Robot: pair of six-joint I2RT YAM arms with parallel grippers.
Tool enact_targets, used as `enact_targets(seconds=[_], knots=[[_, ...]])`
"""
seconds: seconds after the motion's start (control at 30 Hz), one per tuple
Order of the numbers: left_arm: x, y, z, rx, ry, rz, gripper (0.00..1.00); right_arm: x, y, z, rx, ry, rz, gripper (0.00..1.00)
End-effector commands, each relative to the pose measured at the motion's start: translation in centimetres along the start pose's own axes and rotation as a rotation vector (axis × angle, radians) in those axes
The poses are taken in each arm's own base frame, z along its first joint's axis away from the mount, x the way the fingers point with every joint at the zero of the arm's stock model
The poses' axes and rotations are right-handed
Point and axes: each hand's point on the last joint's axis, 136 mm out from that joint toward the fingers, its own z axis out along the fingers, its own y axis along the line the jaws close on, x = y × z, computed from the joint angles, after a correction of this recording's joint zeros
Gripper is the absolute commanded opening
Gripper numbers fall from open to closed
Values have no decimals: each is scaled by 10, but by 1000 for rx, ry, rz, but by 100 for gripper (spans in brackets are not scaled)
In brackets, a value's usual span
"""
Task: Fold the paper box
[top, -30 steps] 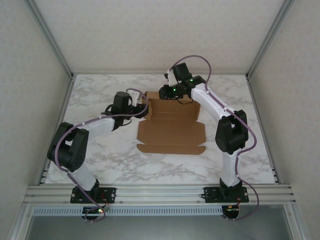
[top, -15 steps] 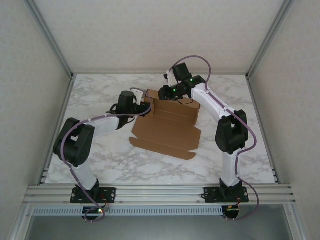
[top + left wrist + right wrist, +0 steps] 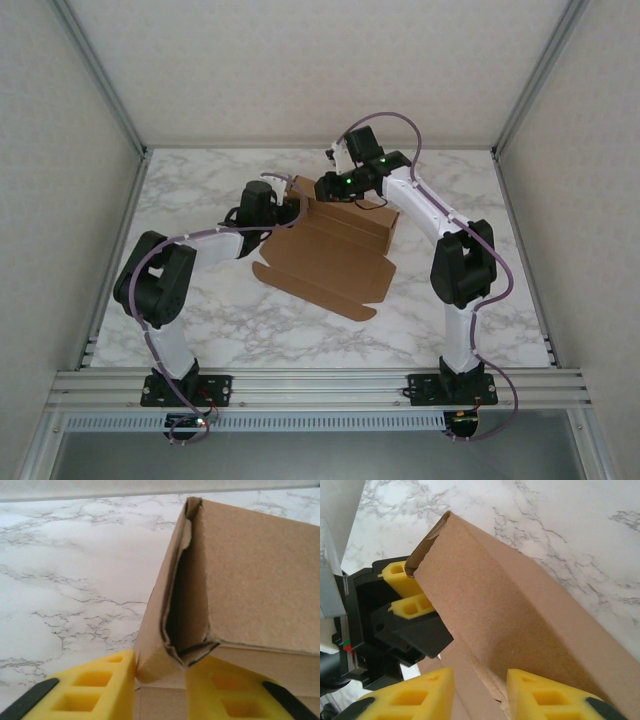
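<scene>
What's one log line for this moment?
paper box: half-folded | left tool: pinching its corner | right tool: straddling far wall, grip unclear

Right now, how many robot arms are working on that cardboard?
2. The left arm comes from the left, the left pincer pinching the cardboard at its far-left corner; the right arm bends in from the right, the right pincer over the far wall.
</scene>
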Motion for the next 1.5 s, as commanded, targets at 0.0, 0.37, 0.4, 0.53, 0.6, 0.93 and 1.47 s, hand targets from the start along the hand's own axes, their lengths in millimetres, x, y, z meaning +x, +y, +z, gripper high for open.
enact_targets(seconds=[0.0, 0.37, 0.4, 0.53, 0.6, 0.93, 1.47], knots=[[-18, -4, 3, -1, -81, -5, 26, 9, 4, -1, -44, 56, 21, 33], [-19, -7, 9, 14, -60, 11, 14, -43, 12, -54, -252, -127, 150, 44], [-18, -8, 9, 18, -56, 12, 13, -48, 5, -54, -229, -143, 171, 45], [-16, -10, 9, 28, -42, 23, 13, -60, -24, -46, -135, -167, 231, 49], [-15, -10, 8, 27, -35, 30, 12, -62, -38, -36, -92, -163, 250, 51], [-9, -20, 3, 72, 54, 93, 12, -34, -59, 31, -169, 36, 306, 55], [23, -46, 24, 208, 142, 116, 31, 13, -43, 74, -323, 177, 351, 51]])
